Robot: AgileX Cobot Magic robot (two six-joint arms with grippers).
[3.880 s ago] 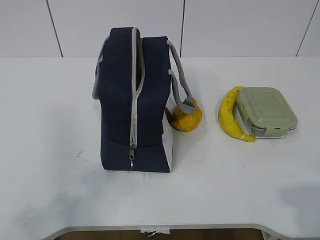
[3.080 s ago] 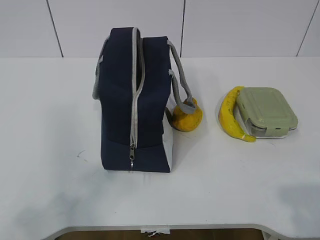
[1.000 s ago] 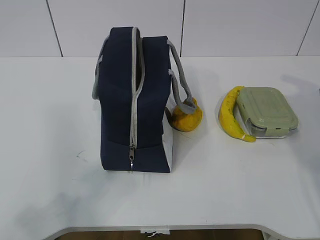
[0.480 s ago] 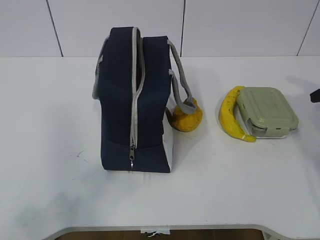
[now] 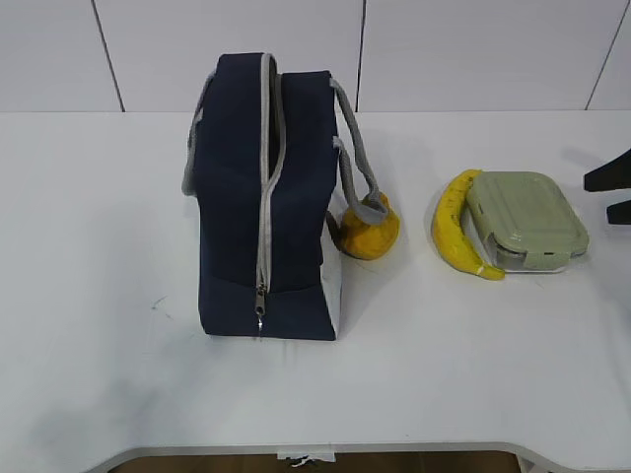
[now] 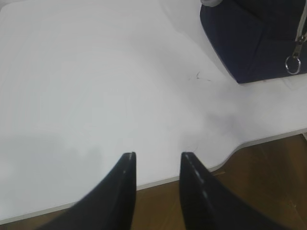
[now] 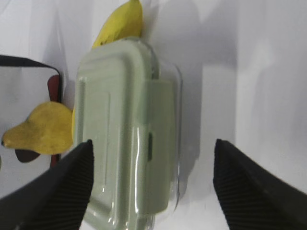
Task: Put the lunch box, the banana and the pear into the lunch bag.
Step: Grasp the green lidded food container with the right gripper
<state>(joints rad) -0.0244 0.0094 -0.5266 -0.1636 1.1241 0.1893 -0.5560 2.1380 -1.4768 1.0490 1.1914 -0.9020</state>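
A white worktop (image 5: 118, 197) with a rounded front edge stands before a wall of pale panels (image 5: 227, 49) divided by thin dark vertical seams, and a brown wooden floor (image 6: 259, 191) shows under the worktop's edge, in soft even light.

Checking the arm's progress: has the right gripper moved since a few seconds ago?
Yes. The right gripper has come in from the table's right side toward the lunch box, which stays beside the banana.
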